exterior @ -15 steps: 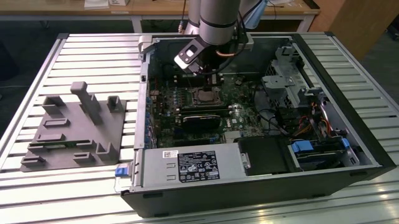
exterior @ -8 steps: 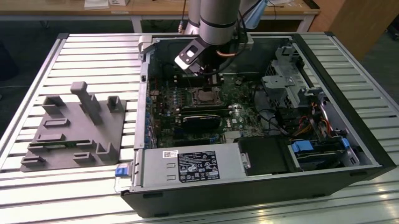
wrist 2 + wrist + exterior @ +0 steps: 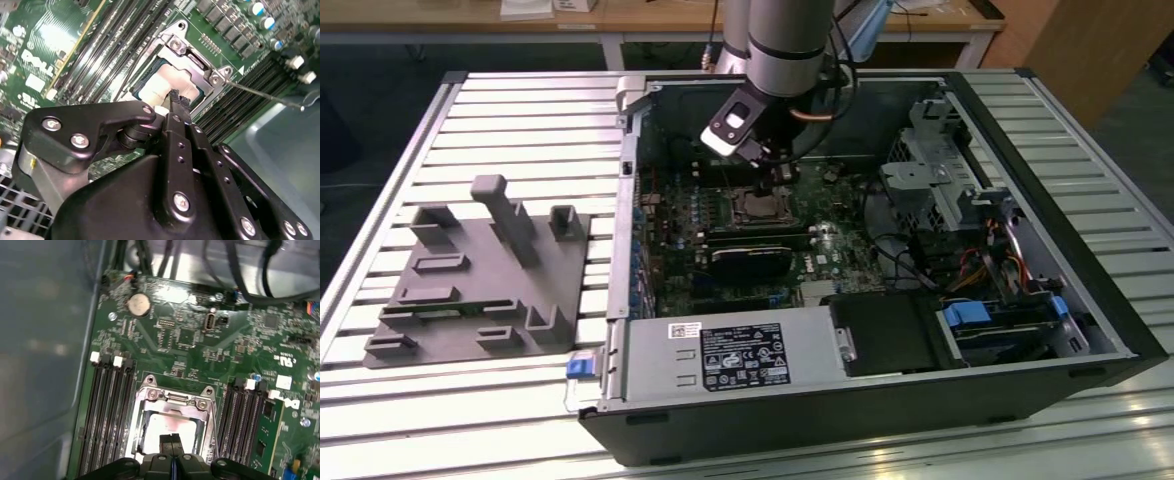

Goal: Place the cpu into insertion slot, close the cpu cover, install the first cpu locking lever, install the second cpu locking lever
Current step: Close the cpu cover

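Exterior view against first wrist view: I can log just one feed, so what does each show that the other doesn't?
The exterior view takes in the grey fixture block beside the open computer case, and the power supply. The first wrist view brings out the coin cell and the cpu cover. Shared: the cpu with the gripper directly over it, jaws together.
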`<state>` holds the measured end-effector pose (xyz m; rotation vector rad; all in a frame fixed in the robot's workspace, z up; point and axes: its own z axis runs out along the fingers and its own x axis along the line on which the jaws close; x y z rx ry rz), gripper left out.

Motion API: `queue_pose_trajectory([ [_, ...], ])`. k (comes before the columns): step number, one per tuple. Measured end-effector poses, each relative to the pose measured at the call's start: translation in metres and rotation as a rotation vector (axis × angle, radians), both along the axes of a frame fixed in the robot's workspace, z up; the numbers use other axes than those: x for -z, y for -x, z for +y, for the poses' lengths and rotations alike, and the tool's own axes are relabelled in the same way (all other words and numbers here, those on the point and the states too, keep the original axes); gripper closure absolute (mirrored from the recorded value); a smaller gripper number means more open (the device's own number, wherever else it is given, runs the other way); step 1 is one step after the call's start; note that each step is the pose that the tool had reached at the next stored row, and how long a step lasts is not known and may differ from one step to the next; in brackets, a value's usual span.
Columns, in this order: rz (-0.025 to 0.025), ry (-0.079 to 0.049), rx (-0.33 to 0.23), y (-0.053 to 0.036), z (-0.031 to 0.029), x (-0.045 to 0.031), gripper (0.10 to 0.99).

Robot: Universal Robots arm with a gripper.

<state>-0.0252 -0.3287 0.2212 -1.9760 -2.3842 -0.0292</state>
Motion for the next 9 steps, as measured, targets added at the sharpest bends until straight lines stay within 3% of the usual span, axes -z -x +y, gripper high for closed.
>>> queue_pose_trajectory([
  [9,0.0000,0.000,-0.163,0.0000,0.0000,0.0004,0.980],
])
